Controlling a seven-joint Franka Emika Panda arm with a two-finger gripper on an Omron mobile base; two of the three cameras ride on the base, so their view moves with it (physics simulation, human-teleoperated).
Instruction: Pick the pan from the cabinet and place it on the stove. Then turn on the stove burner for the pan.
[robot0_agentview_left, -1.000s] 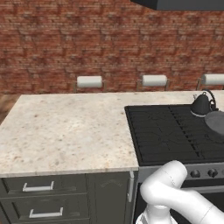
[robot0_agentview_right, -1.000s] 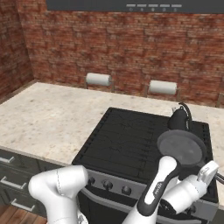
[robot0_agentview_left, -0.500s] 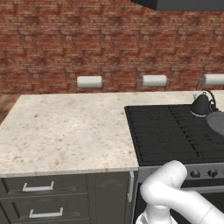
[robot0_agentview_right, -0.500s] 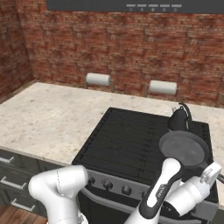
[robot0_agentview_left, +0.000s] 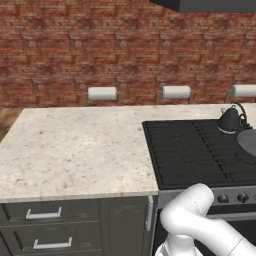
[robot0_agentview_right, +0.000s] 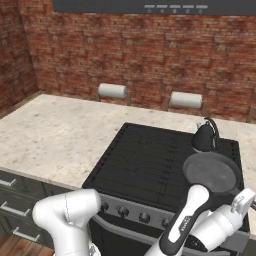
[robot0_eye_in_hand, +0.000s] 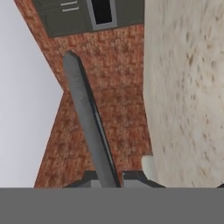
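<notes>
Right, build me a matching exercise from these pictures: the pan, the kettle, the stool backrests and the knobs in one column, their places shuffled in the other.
Things:
1. round dark grey frying pan
2. small black kettle with a loop handle
3. white stool backrests
4. dark round knobs

Places:
A. behind the counter's far edge
B. along the stove's steel front
C. right rear of the black grates
D. over the right front of the grates, gripper shut on its handle

Pairs: 1-D, 2-C, 3-A, 4-B
</notes>
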